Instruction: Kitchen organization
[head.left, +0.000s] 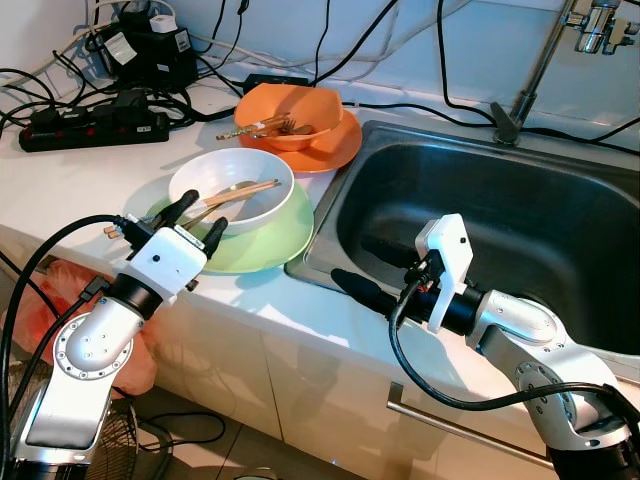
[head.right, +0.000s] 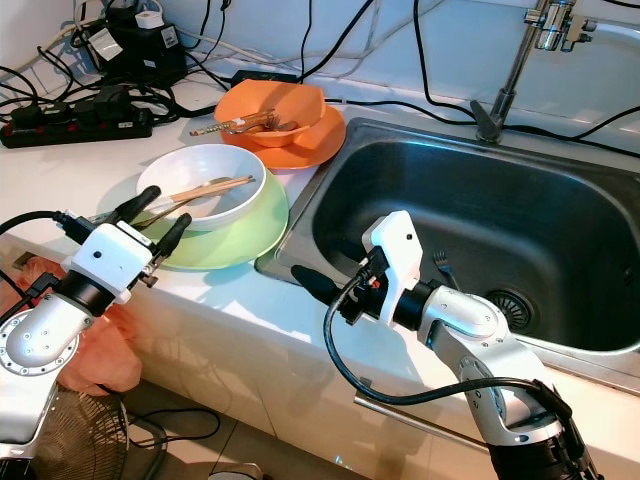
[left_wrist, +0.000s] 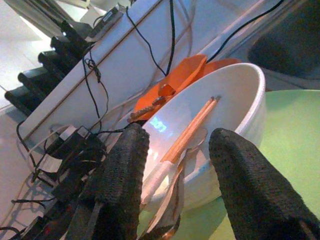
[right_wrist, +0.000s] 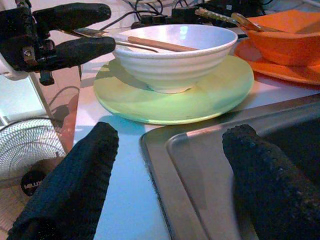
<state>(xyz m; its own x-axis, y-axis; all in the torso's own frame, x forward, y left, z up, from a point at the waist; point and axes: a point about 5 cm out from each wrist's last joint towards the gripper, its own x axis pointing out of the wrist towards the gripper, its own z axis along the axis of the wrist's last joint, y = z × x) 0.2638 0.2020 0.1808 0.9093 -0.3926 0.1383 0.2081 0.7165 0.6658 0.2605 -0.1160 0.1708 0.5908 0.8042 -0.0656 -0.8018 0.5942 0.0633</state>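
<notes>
A white bowl (head.left: 232, 190) holding wooden chopsticks (head.left: 240, 191) and a spoon stands on a green plate (head.left: 275, 240) near the counter's front edge. Behind it an orange bowl (head.left: 290, 112) with utensils rests on an orange plate (head.left: 335, 148). My left gripper (head.left: 197, 222) is open at the white bowl's near rim, and its fingers (left_wrist: 125, 165) flank the utensil handles without closing on them. At the front-left corner of the steel sink (head.left: 500, 215), my right gripper (right_wrist: 170, 135) is open, one finger over the counter and one over the sink rim, holding nothing.
A black power strip (head.left: 95, 128), chargers and tangled cables crowd the back left of the counter. The faucet (head.left: 520, 100) rises behind the sink. Below the counter are a pinkish bag (head.left: 60, 290), a fan (head.left: 110, 440) and a drawer handle (head.left: 450, 425).
</notes>
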